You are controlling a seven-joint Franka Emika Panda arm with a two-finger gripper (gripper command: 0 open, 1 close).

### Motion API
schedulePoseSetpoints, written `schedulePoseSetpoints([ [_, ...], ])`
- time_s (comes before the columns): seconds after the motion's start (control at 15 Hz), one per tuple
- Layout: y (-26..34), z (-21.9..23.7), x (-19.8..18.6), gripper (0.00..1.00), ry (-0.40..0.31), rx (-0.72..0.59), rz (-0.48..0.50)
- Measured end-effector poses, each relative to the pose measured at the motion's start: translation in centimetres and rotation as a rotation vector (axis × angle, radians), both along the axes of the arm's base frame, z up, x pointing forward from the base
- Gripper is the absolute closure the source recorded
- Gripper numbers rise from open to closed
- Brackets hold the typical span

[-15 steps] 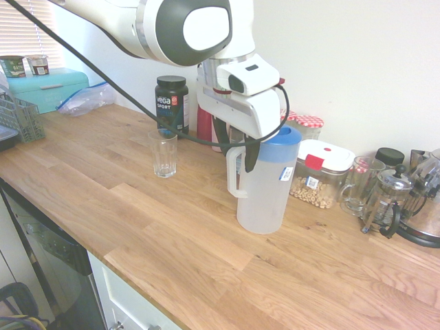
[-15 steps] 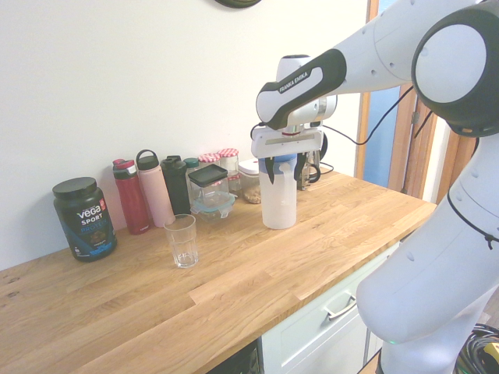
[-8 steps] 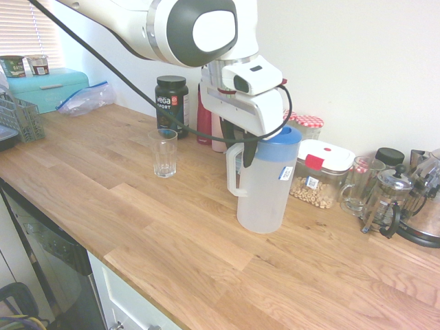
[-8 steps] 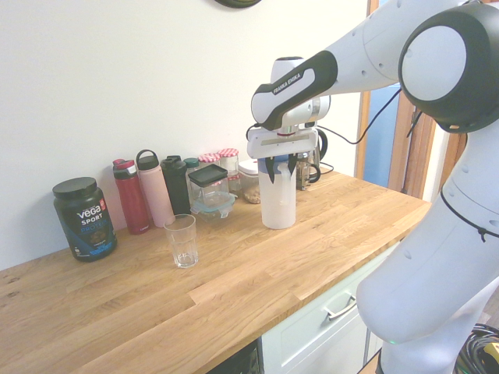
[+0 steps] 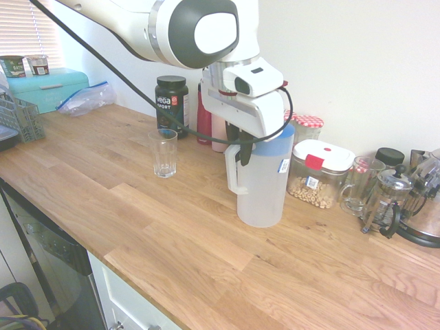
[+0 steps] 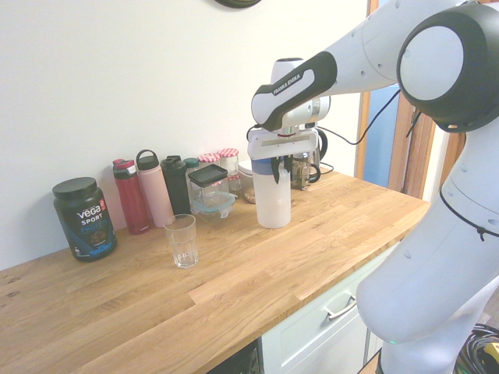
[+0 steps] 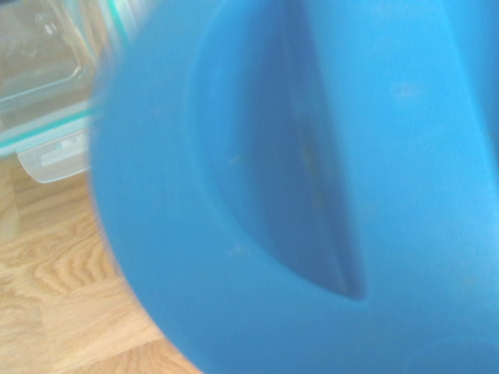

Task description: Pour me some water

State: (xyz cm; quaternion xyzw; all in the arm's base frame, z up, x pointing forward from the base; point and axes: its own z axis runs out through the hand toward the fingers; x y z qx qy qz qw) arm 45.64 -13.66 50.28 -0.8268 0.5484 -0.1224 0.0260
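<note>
At the centre of the frame, the tall frosted-white plastic jug (image 5: 262, 185) with a blue lid (image 7: 312, 187) stands upright on the wooden tabletop (image 5: 172, 234). The white arm's gripper (image 5: 240, 152) has its jaws clamped on the jug's side handle (image 5: 232, 170). A clear empty drinking glass (image 5: 163, 152) stands well apart, left of the jug.

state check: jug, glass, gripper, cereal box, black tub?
jug: upright on the counter, blue lid on
glass: upright, empty, apart from the jug
gripper: shut on the jug's handle
cereal box: lid on, partly filled
black tub: upright, capped
</note>
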Motion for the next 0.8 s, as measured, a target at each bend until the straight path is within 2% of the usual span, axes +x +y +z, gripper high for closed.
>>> schedulePoseSetpoints([
  [0.2,-0.5,1.2,-0.1,1.0,-0.01,-0.002,-0.002],
  [0.4,-0.2,5.8,-1.1,1.0,-0.048,-0.014,0.06],
  [0.67,4.0,12.1,-3.1,1.0,-0.063,-0.005,0.3],
  [0.8,7.0,13.3,-2.8,1.0,-0.056,-0.024,0.425],
])
